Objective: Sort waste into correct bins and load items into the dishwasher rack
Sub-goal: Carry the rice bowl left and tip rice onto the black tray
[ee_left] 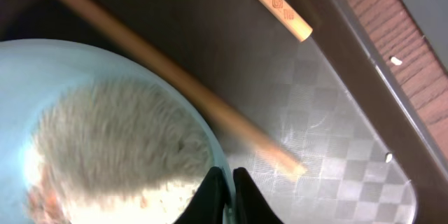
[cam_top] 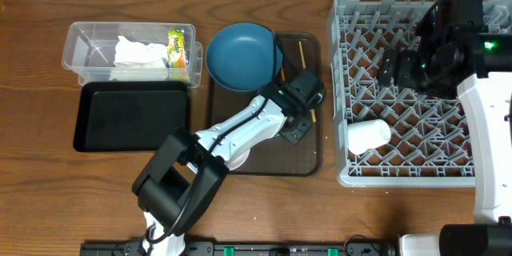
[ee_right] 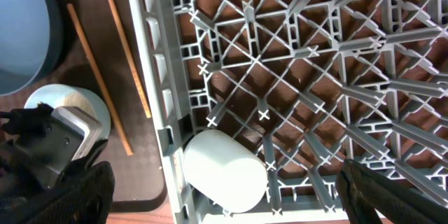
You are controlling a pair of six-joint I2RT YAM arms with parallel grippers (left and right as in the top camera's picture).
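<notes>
Toward the right edge of the surface, dishwasher rack (cam_top: 342, 88), white cup (cam_top: 368, 136) on its side in the near left corner. Near the left edge, black tray (cam_top: 132, 118). At centre, on the brown serving tray (cam_top: 302, 156), left gripper (ee_left: 225, 182) pinching the rim of the small pale blue bowl (ee_left: 35, 91) of rice crumbs (ee_left: 119, 143), chopsticks (ee_left: 175, 77) just beside. Over the rack, right gripper (ee_right: 224, 182) spread wide. Farther back, dark blue bowl (cam_top: 242, 54). Toward the far left corner, clear tub (cam_top: 88, 44) with tissue (cam_top: 136, 54) and snack wrapper (cam_top: 177, 50).

A brown wood-grain bench (cam_top: 48, 200) is seen filling the overhead view and is evenly lit. Along the bench's near edge a black rail (cam_top: 264, 250) is mounted.
</notes>
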